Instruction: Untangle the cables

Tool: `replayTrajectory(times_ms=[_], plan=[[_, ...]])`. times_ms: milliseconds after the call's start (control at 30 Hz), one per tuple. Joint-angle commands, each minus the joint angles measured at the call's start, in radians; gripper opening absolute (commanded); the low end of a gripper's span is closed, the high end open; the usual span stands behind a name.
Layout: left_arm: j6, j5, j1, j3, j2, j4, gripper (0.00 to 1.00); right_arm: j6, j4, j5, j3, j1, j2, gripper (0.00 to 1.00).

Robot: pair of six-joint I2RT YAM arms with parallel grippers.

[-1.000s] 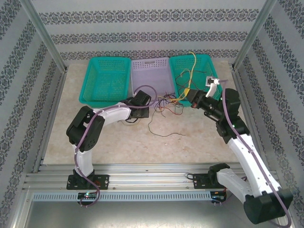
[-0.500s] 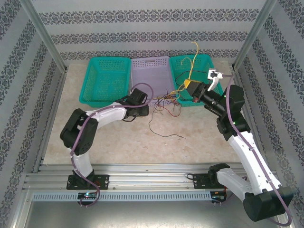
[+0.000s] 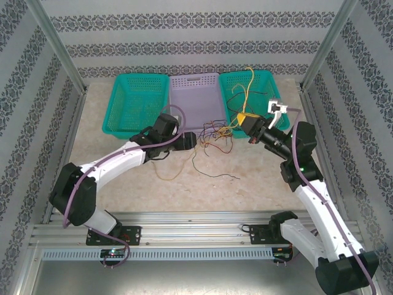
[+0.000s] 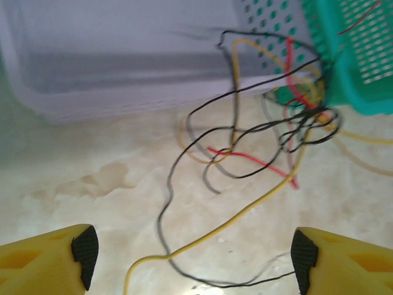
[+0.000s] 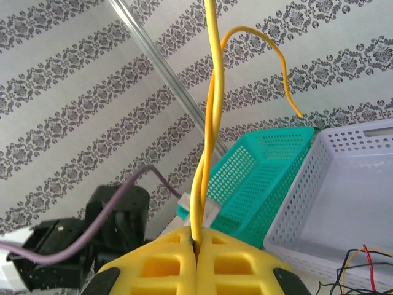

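My left gripper [image 4: 193,252], released, faces the cables [image 4: 293,126] at 1 o'clock; my right gripper [image 5: 198,239] clenches a yellow cable [image 5: 210,110] running toward 12.

This is a robotics lab test cell, not a home, whatever the wallpaper [image 3: 196,37] suggests. That striped damask paper is pasted on flat panels held in a bare aluminium frame [image 3: 59,54], which boxes in a small marble-look tabletop [image 3: 258,184]. Along the near edge run slotted aluminium rails [image 3: 196,222] with a perforated wiring duct [image 3: 196,254] just below. Two small robot arms are bolted there, the left arm [image 3: 120,161] and the right arm [image 3: 314,200], each trailing a purple lead [image 5: 113,208]. The tabletop carries plain lab props: three plastic baskets [image 3: 193,101] lined up against the back panel, and a tangle of thin cables [image 3: 212,132] in front of them.
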State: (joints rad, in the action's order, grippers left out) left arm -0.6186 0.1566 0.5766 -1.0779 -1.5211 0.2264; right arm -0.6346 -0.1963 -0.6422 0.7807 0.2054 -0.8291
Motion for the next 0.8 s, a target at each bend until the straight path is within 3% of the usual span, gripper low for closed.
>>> replayTrajectory(times_ms=[0, 300, 600, 767], plan=[[-0.006, 0.073, 0.016, -0.114, -0.048, 0.023, 0.83, 0.026, -0.085, -0.049, -0.028, 0.003, 0.051, 0.0], [0.02, 0.131, 0.101, -0.322, -0.273, 0.081, 0.86, 0.039, -0.089, -0.095, -0.115, 0.013, 0.118, 0.0], [0.092, 0.031, 0.151, -0.447, -0.437, 0.2, 0.84, 0.028, -0.105, -0.093, -0.131, 0.022, 0.142, 0.0], [0.109, -0.023, 0.149, -0.494, -0.492, 0.228, 0.74, 0.026, -0.107, -0.097, -0.13, 0.035, 0.153, 0.0]])
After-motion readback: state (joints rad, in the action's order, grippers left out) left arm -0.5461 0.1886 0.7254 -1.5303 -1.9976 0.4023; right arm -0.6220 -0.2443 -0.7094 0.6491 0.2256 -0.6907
